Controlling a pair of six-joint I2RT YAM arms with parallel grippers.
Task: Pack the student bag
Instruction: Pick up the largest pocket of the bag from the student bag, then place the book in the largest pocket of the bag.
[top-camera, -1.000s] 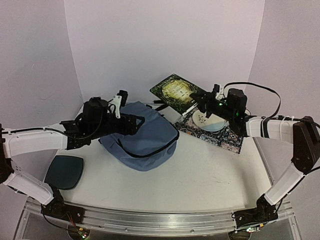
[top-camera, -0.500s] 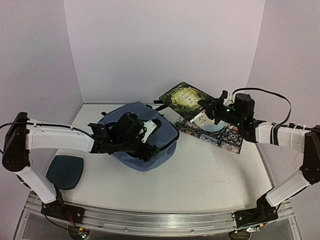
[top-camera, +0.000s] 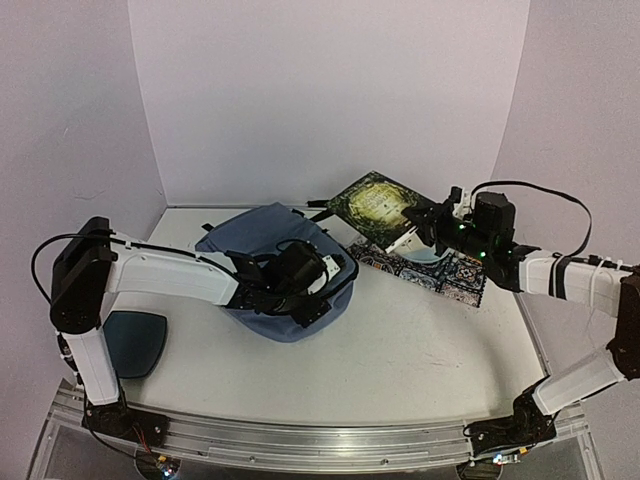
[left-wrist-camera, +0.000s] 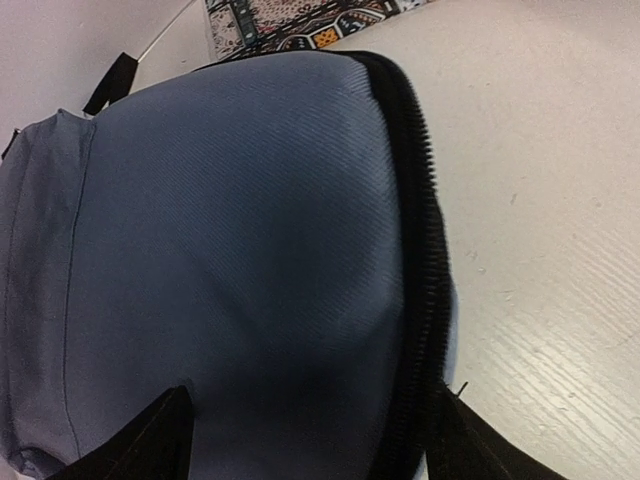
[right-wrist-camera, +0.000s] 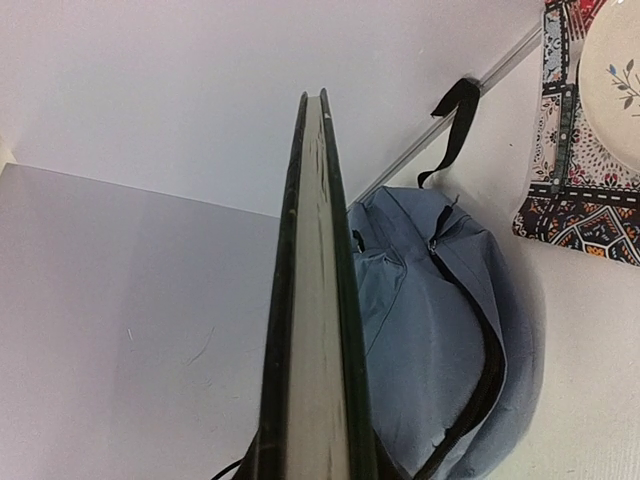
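From above, the left fingers (top-camera: 315, 292) hang low over the front of the student bag (top-camera: 262, 232), which sits on the desk (top-camera: 420, 350) left of centre, slumped, with its black zipper running along its right edge. The right fingers (top-camera: 418, 225) are clamped on a dark green book (top-camera: 372, 198), holding it off the desk above a patterned mat (top-camera: 455, 275); a pale plate (top-camera: 428, 254) lies on that mat, partly hidden by the arm. A dark teal pad (top-camera: 130, 340) lies at the near left. In the left wrist view, the two fingers (left-wrist-camera: 150, 445) stand wide apart and hold nothing, spanning the bag's (left-wrist-camera: 230, 250) blue fabric and its open zipper (left-wrist-camera: 415, 200); whether they touch the cloth cannot be told. In the right wrist view, the book (right-wrist-camera: 315, 300) shows edge-on, gripped at the bottom of the frame, with the bag (right-wrist-camera: 430, 330) beyond it and the plate (right-wrist-camera: 610, 70) on the mat (right-wrist-camera: 570, 200) at upper right.
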